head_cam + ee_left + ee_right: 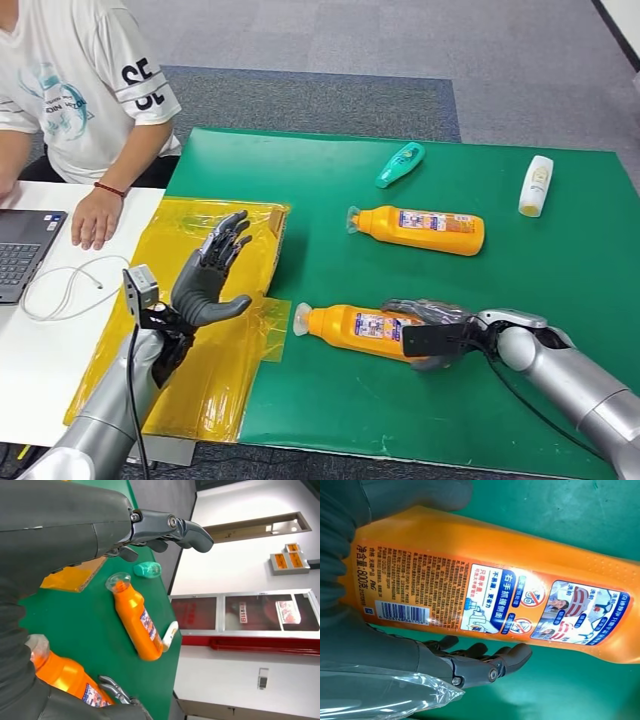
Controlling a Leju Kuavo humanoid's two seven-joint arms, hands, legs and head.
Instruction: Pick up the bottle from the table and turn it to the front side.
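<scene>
Hovering open-fingered over the yellow bag (198,330), left hand (210,277) idles; near orange bottle (353,329) lies just right of that bag, cap toward it, base end grasped by right hand (424,333), barcode label up.

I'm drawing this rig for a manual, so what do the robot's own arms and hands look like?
Both arms are smooth silver tubes. Each robot hand, left and right, is dark grey with jointed, darker fingers and a thick grey thumb. A small grey camera box sits at the left wrist, with a black cable running down the forearm. A flat black block sits at the right wrist, also trailing a black cable.
</scene>
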